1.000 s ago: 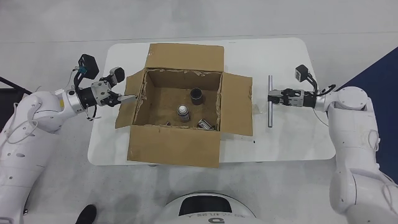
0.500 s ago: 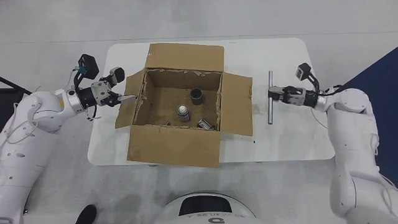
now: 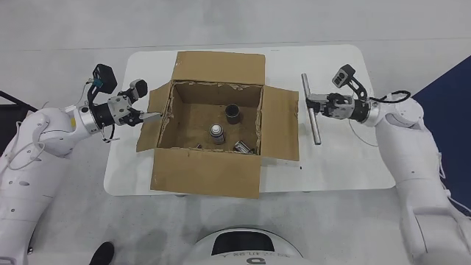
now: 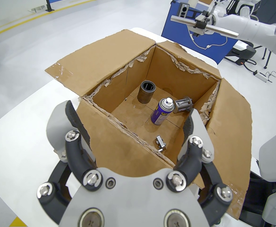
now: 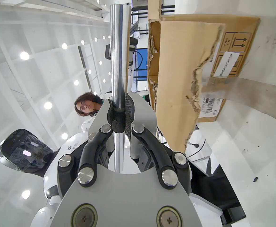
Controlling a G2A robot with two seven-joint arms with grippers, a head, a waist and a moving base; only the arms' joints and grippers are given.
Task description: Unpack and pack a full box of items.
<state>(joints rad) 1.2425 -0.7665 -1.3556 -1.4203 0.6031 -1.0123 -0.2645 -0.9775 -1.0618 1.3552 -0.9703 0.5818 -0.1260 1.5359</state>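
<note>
An open cardboard box (image 3: 280,121) stands mid-table. Inside it I see a dark cylinder (image 4: 146,91), a blue spray can (image 4: 161,112), a metal bearing (image 4: 182,104) and a small metal bracket (image 4: 161,143). My right gripper (image 3: 316,107) is shut on a long steel rod (image 3: 310,108), held above the table just right of the box's right flap; the rod (image 5: 118,55) runs between its pads. At the box's left wall sits my left gripper (image 3: 153,116), open, its fingers (image 4: 76,121) spread in the air over the left flap.
The white table (image 3: 346,165) has bare room right of the box and along its left strip. The box's four flaps are folded outward; the front flap (image 3: 206,173) hangs over the near edge.
My right gripper has carried the steel rod leftward and up, from the table's right part to beside the box's right flap. The left arm has kept still.
</note>
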